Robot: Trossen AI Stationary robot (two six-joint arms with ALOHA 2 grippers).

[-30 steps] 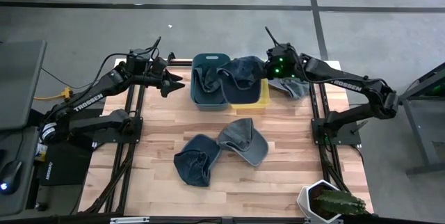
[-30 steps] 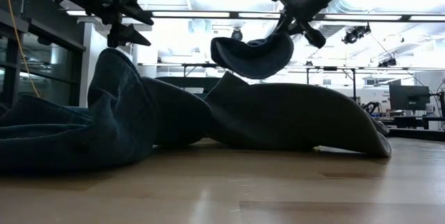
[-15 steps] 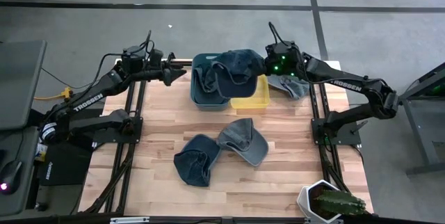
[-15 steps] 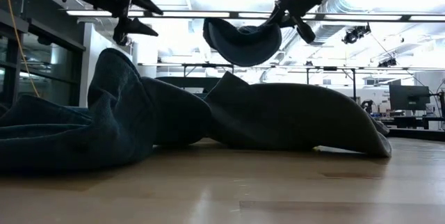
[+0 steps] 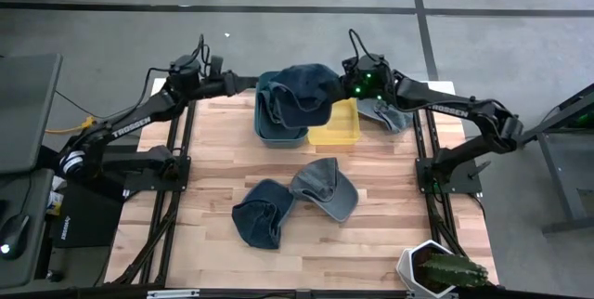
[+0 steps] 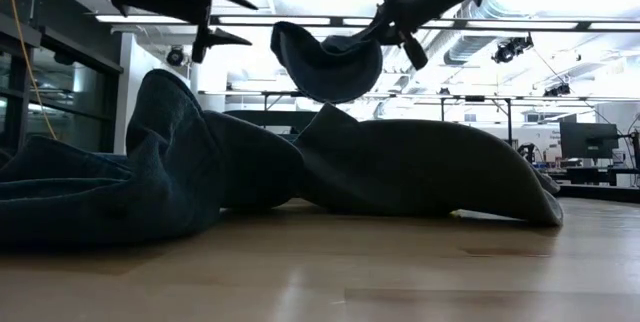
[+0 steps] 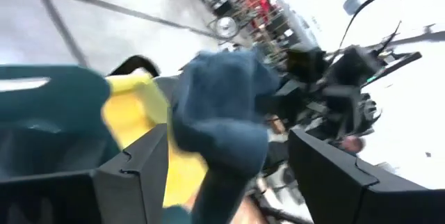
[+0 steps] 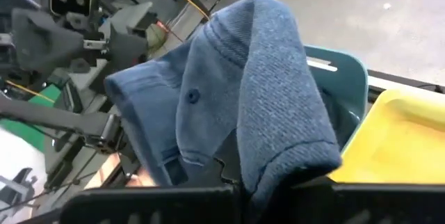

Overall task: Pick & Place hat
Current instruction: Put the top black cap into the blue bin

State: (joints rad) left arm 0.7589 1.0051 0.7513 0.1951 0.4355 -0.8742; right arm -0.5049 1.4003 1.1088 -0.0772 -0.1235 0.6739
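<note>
Pale slatted wooden bench point(image 5: 306, 243) carries a teal plastic bin point(image 5: 269, 132), a shallow yellow plastic tray point(image 5: 336, 132) and three limp blue denim caps point(image 5: 325, 188). Right claw point(image 5: 345, 84) is clamped on a soft blue knit-textured cap point(image 5: 302, 90), domed and creased, hanging over the bin. Left claw point(image 5: 239, 84), beside the bin, stands parted and empty.

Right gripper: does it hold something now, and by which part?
The right gripper is shut on a blue denim cap, pinching its edge; which part exactly cannot be told. The cap hangs over the teal bin.
</note>
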